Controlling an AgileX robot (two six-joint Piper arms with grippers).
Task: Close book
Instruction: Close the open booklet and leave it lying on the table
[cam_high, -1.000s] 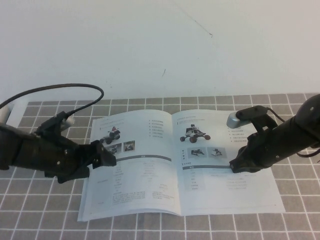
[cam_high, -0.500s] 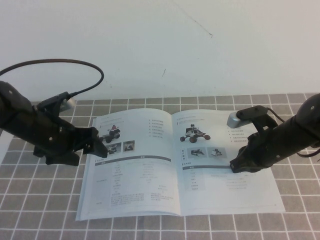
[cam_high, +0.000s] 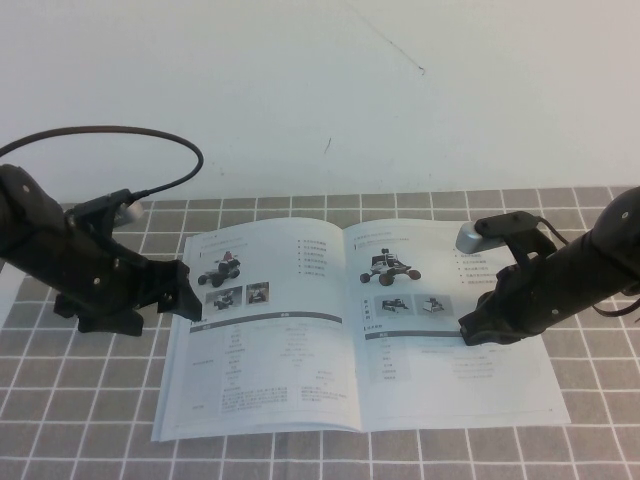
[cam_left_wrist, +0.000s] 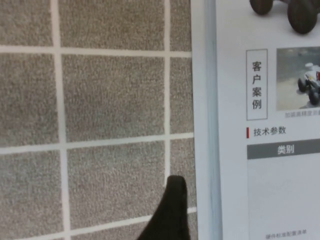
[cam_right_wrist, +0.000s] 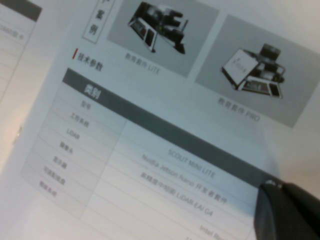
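We find the book (cam_high: 300, 340) open: left gripper (cam_high: 192, 297) beside its left edge, right gripper (cam_high: 468, 330) over its right page. The left gripper holds nothing; we cannot tell the right grip.

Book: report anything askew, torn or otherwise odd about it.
Nothing stands out. The book lies open and flat on the checked cloth, its pages uncreased and roughly square to the grid. The left gripper sits just beside the book's left edge, off the page. The right gripper is low over the right page.
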